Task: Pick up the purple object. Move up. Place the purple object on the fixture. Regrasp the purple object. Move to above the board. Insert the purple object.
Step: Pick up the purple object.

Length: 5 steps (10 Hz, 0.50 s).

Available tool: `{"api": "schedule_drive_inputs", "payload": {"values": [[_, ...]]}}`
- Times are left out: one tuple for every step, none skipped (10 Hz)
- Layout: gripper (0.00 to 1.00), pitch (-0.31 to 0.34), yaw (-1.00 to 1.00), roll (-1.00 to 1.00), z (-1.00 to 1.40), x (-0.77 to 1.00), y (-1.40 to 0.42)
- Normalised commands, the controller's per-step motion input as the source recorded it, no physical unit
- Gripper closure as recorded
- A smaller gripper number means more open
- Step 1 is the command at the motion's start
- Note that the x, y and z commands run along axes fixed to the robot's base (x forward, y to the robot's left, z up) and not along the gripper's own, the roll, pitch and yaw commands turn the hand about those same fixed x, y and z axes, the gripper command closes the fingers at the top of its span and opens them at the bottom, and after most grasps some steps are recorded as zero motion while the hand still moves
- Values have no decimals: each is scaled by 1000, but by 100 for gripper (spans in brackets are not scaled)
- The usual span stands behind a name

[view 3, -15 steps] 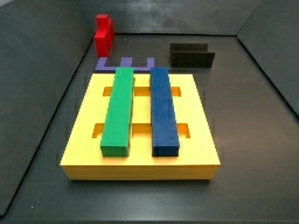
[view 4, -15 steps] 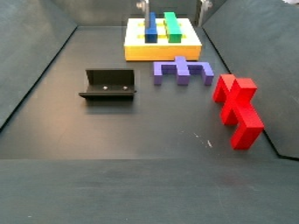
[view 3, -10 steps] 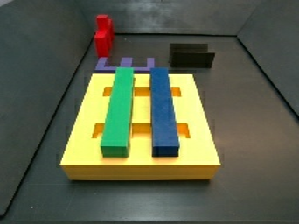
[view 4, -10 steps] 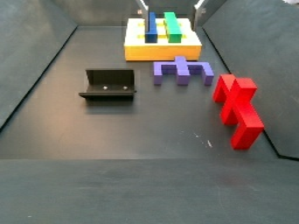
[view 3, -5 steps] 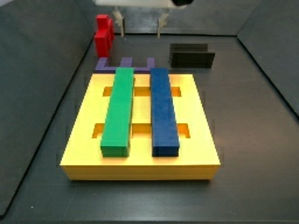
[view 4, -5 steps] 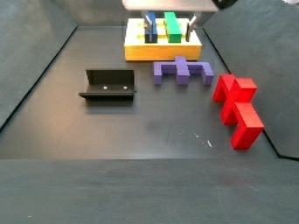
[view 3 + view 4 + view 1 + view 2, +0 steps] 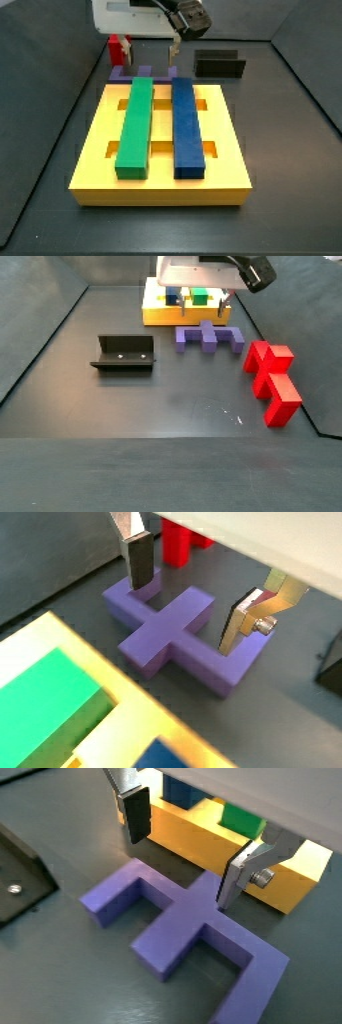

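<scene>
Directly beneath end effector (image 7: pixel 195 602), fingers apart, straddling purple object (image 7: pixel 174 637), not gripping.

Dark grey floor (image 7: pixel 160 426) enclosed by plain dark grey walls (image 7: pixel 34 331).

Opposite side views; wrist views looking down.

purple object (image 7: pixel 187 925), flat on floor beside yellow board (image 7: pixel 163 314), end effector (image 7: pixel 195 596) straddling it
</scene>
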Motion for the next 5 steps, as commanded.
{"api": "schedule_drive_inputs", "payload": {"values": [[0,-6,229,361,-260,-57,-423],[0,-37,209,407,-306,-31,-403],[0,-99,86,416,-449,0,-260],[0,-91,131,459,-386,-83,-109],[0,-34,77,420,-300,0,-97]]}}
